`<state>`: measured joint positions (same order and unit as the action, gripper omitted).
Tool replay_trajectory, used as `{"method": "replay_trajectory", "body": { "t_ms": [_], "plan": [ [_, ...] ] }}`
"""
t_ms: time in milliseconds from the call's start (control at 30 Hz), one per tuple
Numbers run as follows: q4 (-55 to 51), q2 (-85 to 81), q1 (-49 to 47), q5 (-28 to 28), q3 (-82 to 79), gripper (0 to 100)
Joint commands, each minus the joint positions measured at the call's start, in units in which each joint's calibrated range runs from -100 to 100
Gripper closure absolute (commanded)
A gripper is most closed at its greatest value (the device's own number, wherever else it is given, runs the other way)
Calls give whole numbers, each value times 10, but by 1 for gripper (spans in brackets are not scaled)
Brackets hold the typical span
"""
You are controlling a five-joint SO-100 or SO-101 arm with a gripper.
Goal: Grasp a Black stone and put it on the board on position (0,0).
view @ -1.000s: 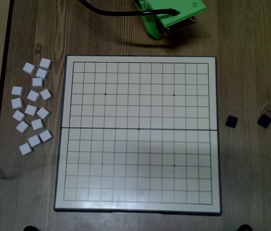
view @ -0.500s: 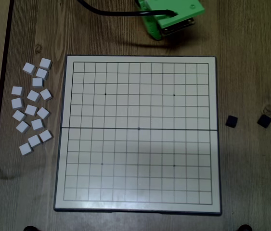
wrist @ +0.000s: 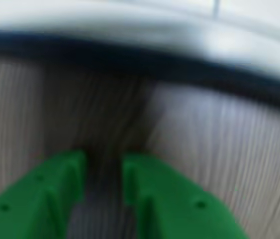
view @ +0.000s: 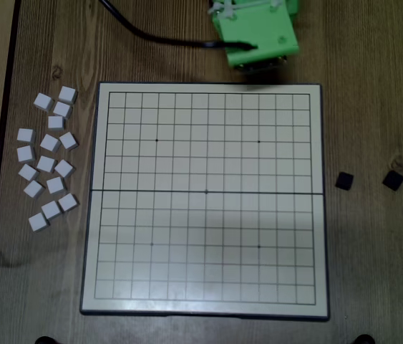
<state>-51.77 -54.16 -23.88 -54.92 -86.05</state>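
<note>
Wrist view: green gripper (wrist: 104,172) enters from the bottom edge, its two fingers (wrist: 55,194) parted by a narrow gap with nothing between them; beneath lies wood-grain tabletop (wrist: 219,144), and across the top runs a blurred dark-edged pale rim, the board (wrist: 144,30), too blurred for detail. Overhead view: one square gridded board (view: 206,201) with a dark frame, lying flat on the tabletop (view: 373,265), a fold line running left to right across its middle; no stones rest on it. Black stones, two: small cubes, so no long axis to tell; one (view: 344,180) near the board's right edge, the other (view: 394,179) further right, apart from each other, both sitting slightly turned against the grid lines. White stones (view: 49,161), sixteen counted, in a loose cluster left of the board, variously turned. One green arm body (view: 255,32) above the board's top edge, right of centre, fingers hidden under it here. One black cable (view: 151,36) running from the top edge to the arm
</note>
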Motion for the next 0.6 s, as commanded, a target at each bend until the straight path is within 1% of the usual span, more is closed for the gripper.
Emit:
{"method": "replay_trajectory", "body": {
  "t_ms": [0,167,400,567],
  "plan": [
    [3,140,-8,6,160,94],
    [-3,205,-20,-2,259,94],
    [-96,280,-55,-16,424,94],
    [-135,336,-73,-28,515,94]
  ]
}}
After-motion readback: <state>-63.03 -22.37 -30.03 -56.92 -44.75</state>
